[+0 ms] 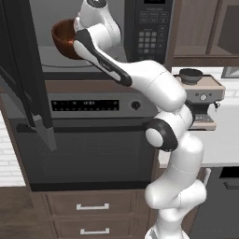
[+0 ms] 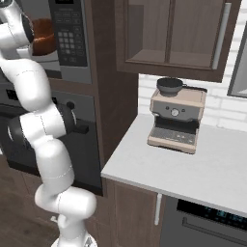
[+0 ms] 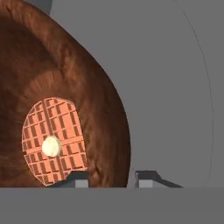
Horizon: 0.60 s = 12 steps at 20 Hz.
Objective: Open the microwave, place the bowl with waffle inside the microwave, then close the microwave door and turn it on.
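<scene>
Closest to your hand camera, the gripper [image 3: 111, 177] straddles the right-hand rim of the bowl with waffle [image 3: 65, 87], one finger tip inside the wall and one outside; the pictures do not settle whether the jaws clamp the rim or stand slightly off it. Left of that rim, the waffle [image 3: 53, 141] lies flat on the bowl's bottom with a pale dab at its centre. Right of the bowl, bare grey cavity floor spreads wide, crossed by the faint arc of the turntable.

From the left base camera, the microwave door [image 1: 28, 70] hangs swung out at the left of the microwave [image 1: 149, 28], leaving the opening unobstructed. The bowl is inside the cavity, well back from the front edge. Right of the cavity is the keypad panel [image 1: 150, 32], and farther right the coffee machine [image 1: 200, 100] stands on the counter [image 2: 193, 164].
</scene>
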Tool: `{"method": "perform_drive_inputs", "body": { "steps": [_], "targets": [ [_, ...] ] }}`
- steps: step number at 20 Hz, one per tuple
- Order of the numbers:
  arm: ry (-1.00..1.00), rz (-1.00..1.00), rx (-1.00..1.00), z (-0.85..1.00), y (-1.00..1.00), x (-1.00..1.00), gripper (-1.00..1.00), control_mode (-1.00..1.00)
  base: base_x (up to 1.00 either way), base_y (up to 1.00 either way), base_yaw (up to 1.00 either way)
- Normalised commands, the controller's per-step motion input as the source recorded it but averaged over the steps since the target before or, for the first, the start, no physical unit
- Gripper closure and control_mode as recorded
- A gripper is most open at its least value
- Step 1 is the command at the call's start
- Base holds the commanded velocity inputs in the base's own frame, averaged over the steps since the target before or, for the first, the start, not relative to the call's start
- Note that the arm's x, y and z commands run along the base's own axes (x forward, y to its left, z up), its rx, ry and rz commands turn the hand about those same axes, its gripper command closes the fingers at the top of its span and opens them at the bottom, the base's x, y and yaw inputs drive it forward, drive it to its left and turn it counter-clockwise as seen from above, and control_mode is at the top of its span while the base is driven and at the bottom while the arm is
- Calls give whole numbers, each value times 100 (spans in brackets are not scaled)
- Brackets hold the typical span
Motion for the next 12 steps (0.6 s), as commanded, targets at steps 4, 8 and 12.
{"method": "perform_drive_inputs", "body": {
  "steps": [4,8,12],
  "targets": [
    [-21,-4,11,-45,-6,0,-100,-100,0,0,0],
    [-48,0,17,-25,-7,-27,-100,-100,0,0,0],
    [-75,0,22,-2,-27,-94,-100,-100,0,0,0]
  ]
}}
